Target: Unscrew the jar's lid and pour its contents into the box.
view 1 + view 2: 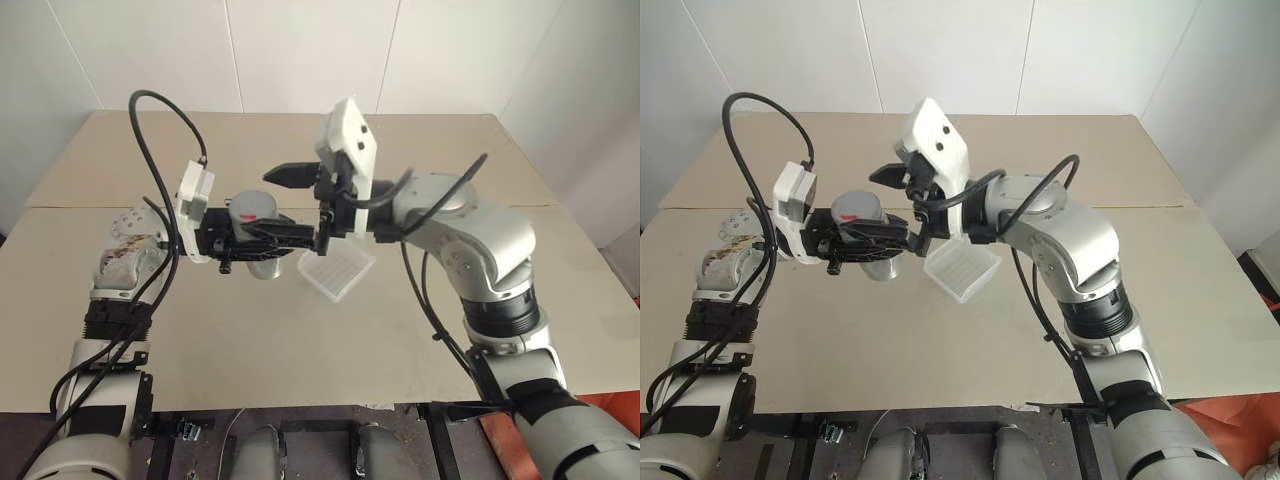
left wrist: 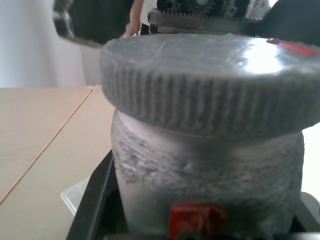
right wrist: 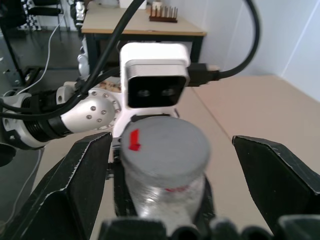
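Jar [image 3: 162, 200] upright, clamped by body in left gripper [image 1: 262, 240], held above table [image 1: 300, 340] so cap stays free. Ribbed grey lid [image 3: 165, 150] still screwed on, sits between spread fingers of right gripper [image 3: 170, 170], neither touching: lined up to clamp and twist. Box [image 1: 961, 268] just right of and below jar, handy for pouring.

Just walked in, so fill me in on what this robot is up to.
The left gripper is shut on the jar, holding it above the table beside the box. The right gripper is open, its fingers either side of the lid, which is still on the jar. Nothing has been poured yet.
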